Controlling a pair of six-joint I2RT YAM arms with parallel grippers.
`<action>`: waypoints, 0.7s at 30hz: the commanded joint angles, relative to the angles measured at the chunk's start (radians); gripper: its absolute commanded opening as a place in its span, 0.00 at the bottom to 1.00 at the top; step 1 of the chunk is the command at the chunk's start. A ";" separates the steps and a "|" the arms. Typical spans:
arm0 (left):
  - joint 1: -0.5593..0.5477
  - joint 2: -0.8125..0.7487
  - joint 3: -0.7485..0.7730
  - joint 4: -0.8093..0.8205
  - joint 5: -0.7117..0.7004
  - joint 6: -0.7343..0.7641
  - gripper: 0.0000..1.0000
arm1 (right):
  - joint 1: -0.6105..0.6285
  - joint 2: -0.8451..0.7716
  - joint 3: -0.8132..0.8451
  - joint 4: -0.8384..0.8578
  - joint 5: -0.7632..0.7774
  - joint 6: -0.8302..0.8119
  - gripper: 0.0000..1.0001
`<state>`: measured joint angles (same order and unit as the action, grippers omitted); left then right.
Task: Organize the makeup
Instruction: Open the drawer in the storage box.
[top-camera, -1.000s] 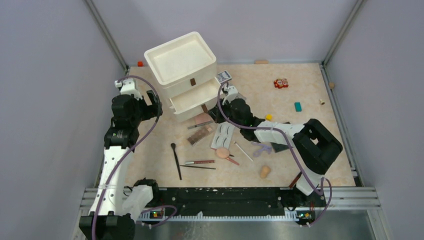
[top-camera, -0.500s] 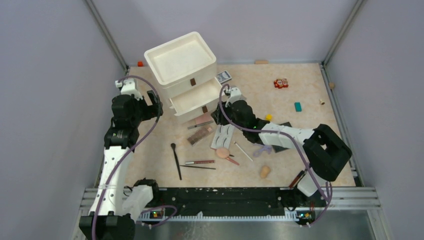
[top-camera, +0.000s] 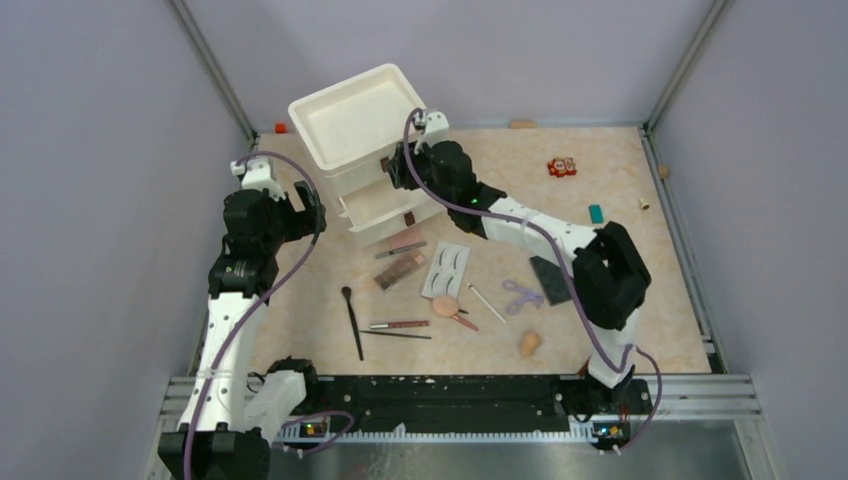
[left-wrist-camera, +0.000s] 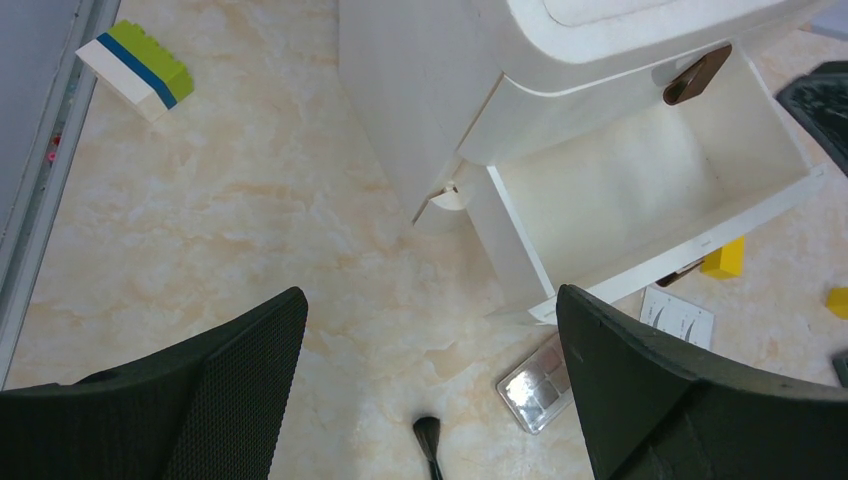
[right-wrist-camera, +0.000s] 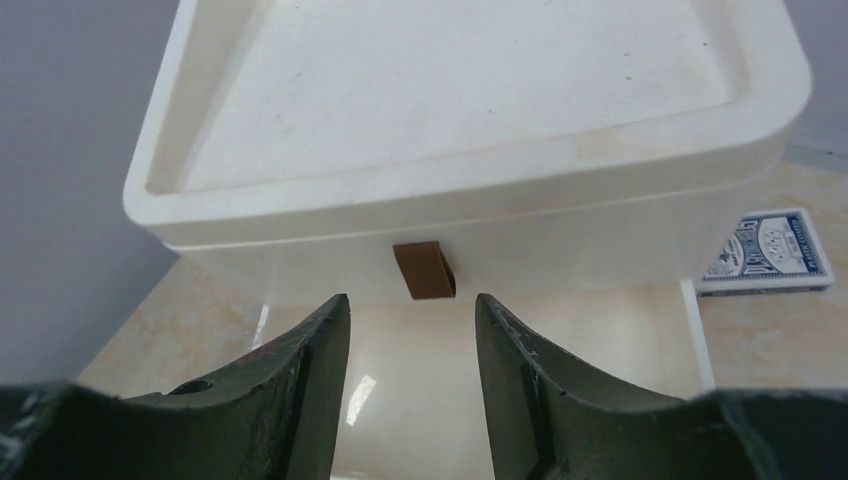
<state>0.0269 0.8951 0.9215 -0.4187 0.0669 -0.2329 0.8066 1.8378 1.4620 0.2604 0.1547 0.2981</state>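
The makeup lies loose on the table: pink compact, brown eyeshadow palette, eyelash card, black brush, pencils, puff, sponge and purple curler. The white drawer unit has its lower drawer pulled out and bare inside. My right gripper is open, its fingertips just short of the top drawer's brown handle, holding nothing. My left gripper hangs open left of the unit, above bare table.
A patterned card box lies right of the unit. Yellow blocks, a teal block, a red block cluster and a green-blue-white brick sit around. A dark flat piece lies by the curler. Grey walls enclose the table.
My right arm has swung up from beside the lower drawer to the top drawer's handle, and its jaws have gone from shut to open. The left arm has not moved.
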 joint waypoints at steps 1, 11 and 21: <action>0.006 -0.004 -0.009 0.046 0.012 0.009 0.99 | -0.038 0.158 0.179 -0.051 -0.037 0.005 0.49; 0.006 -0.007 -0.009 0.045 0.006 0.010 0.99 | -0.058 0.357 0.466 -0.063 -0.116 0.001 0.49; 0.006 -0.001 -0.009 0.049 0.017 0.007 0.99 | -0.060 0.158 0.254 0.020 -0.075 -0.024 0.49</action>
<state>0.0269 0.8951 0.9215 -0.4179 0.0677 -0.2329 0.7494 2.1735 1.8240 0.1860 0.0654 0.3012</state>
